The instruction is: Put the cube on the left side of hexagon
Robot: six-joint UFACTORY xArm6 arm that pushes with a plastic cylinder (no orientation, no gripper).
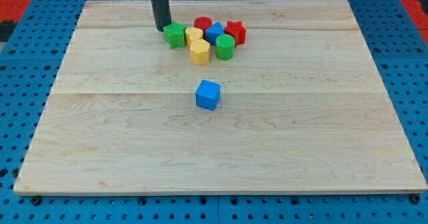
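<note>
Eight blocks sit on the wooden worktop (100, 150), and the tool is a bare rod with nothing to open or close, its tip (161, 29) just at ten o'clock of the green star-like block (176, 35). The yellow hexagon (199, 51) lies in the cluster at the view's top, with a second yellow block (193, 36), a red cylinder (202, 24), a small blue block (214, 32), a green cylinder (225, 47) and a red star (235, 31). The blue cube (208, 94) stands alone, well apart at six o'clock of the hexagon.

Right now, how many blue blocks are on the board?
2: a blue cube alone near the board's middle, and a second blue block inside the cluster at the view's top. More could be hidden there.
</note>
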